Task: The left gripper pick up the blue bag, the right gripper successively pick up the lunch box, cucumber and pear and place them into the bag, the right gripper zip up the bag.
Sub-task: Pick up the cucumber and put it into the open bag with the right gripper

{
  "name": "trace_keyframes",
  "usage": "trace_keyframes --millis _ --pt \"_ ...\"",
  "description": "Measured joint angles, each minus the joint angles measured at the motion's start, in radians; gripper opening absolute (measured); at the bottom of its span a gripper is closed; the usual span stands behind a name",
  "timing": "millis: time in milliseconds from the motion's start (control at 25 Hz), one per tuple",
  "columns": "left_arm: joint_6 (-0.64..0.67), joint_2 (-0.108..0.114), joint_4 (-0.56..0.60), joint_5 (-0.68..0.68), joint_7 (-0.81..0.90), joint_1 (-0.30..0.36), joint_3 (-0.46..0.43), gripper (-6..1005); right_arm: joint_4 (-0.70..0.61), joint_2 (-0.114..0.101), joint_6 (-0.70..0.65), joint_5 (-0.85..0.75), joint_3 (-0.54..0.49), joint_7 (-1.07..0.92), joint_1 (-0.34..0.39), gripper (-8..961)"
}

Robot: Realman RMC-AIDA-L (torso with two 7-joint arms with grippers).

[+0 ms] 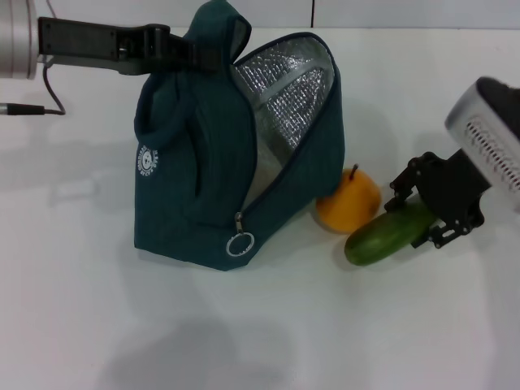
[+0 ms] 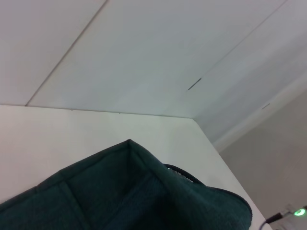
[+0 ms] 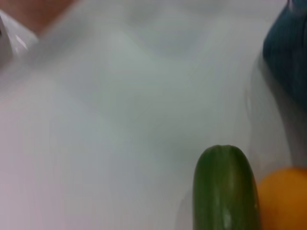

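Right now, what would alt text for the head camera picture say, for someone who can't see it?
The right gripper closes around a cucumber lying beside a pear on a white table. The left gripper holds up an open blue bag by its top.

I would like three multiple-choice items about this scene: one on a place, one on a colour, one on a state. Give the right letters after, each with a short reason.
1. Where does the squat yellow-orange pear lie?
A. inside the bag
B. on the white table between the bag and the cucumber
C. in the left hand

2. What colour is the lining of the dark teal-blue fabric bag?
A. silver
B. red
C. black

3. What is the state of the bag's zipper?
A. fully shut
B. open
C. torn off

Answers:
1 B: the pear sits by the bag's open side, beside the long dark green cucumber at the right hand.
2 A: foil shows in the mouth.
3 B: the mouth gapes while the left hand holds the top.
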State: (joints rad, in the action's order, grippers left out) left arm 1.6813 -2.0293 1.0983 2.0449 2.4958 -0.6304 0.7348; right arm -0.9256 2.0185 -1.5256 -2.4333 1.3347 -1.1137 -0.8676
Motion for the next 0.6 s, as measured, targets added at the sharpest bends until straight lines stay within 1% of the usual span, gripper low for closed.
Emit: trace_keyframes --millis 240,360,440,600 --pt "-0.001 0.0 -0.001 0.0 0.003 0.0 -0.002 52 -0.129 -0.003 -0.232 0.063 -0.121 -0.074 0.005 544" --pt "-0.002 -0.002 -0.003 0.0 0.009 0.0 -0.001 52 -0.178 -0.005 -0.354 0.165 -0.263 -0.117 0.005 545" --pt "-0.002 -0.003 -0.012 -0.001 0.012 0.0 -0.002 53 -0.197 -0.01 -0.402 0.228 -0.349 -0.164 0.006 545" --pt "-0.004 -0.001 -0.05 -0.003 0.019 -0.003 -0.009 53 -0.208 -0.016 -0.42 0.351 -0.514 -0.323 0.009 546"
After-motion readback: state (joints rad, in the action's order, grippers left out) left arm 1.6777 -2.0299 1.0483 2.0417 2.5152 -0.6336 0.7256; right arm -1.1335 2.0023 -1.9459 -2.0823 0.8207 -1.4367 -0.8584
